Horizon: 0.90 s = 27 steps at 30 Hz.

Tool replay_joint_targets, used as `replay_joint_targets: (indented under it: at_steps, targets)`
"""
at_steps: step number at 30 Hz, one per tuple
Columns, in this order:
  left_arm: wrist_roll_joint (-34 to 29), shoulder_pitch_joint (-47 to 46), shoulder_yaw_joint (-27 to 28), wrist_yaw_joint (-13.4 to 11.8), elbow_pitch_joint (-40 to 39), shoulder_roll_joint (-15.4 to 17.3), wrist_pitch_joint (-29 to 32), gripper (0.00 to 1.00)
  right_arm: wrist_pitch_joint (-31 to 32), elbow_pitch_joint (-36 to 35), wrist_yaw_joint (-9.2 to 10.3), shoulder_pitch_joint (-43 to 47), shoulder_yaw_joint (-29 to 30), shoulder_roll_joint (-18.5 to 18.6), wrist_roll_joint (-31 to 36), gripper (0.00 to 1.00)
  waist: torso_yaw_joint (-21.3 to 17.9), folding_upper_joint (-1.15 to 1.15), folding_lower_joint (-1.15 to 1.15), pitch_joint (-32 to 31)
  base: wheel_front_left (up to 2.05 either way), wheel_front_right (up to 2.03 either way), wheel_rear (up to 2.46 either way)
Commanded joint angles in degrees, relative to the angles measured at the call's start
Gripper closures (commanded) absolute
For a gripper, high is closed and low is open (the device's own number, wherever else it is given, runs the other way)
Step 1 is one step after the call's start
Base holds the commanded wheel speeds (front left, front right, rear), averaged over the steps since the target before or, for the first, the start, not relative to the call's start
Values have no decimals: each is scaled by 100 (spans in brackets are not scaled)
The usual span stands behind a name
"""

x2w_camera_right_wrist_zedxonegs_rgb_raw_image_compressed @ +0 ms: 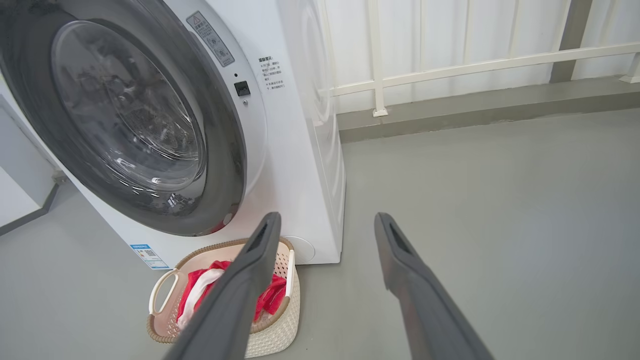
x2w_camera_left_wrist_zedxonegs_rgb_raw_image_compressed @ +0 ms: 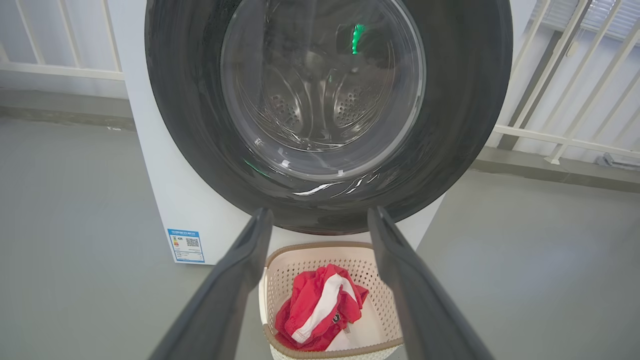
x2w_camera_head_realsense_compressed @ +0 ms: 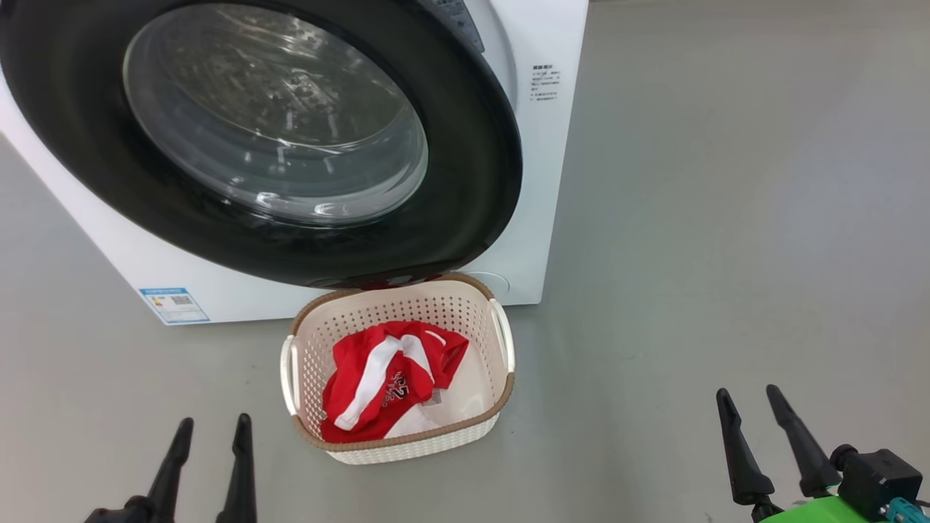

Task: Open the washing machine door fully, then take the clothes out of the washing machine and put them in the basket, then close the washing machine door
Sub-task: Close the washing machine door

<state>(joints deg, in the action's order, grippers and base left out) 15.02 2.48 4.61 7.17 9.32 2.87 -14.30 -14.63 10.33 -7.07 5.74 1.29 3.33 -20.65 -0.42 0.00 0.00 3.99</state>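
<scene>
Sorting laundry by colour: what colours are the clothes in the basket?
The clothes: red with white stripes; best in head view.

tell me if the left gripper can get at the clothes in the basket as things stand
Probably yes. The left gripper is open and empty, the basket is open-topped, and the clothes lie uncovered, with bare floor between. The washing machine door overhangs only the far rim.

White front-load washing machine (x2w_camera_head_realsense_compressed: 538, 145) stands on the grey floor, blue sticker low on its left front. Round black-rimmed door (x2w_camera_head_realsense_compressed: 472, 189) with bulging glass stands ajar, off the front; the steel drum shows through the glass. Cream perforated basket (x2w_camera_head_realsense_compressed: 407, 309) with a brown rim stands upright on the floor, just near of the door. Red-and-white clothes (x2w_camera_head_realsense_compressed: 378, 385) lie crumpled inside, lettering up.
</scene>
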Motion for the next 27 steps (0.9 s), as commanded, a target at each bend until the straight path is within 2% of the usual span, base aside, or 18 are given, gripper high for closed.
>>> replay_joint_targets:
  at_steps: [1, 2, 8, 16, 27]
  targets:
    - [8, -51, 133, 32, -160, 37, -70, 0, -37, -138, -42, -27, -174, 99, -33, 66, 63, 0, 0, -19, 0, 0, 0]
    - [16, -54, 107, 32, -158, 32, -70, 0, -37, -133, -42, -40, -221, 100, -66, 100, 92, 0, 0, -21, 0, 0, 0]
    - [78, -68, -89, 32, -176, 9, -70, 0, -37, -110, -42, -330, -492, 120, -182, 100, 318, 0, 0, 45, 0, 0, 0]
    - [245, -205, -358, 32, -215, 2, -70, 0, -37, -128, -42, -1184, -862, 186, -217, 100, 662, 0, 0, 373, 0, 0, 0]
    - [456, -585, -700, 32, -318, 1, -70, 0, -37, -34, -42, -2194, -968, 245, -288, 100, 1087, 0, 0, 949, 0, 0, 0]
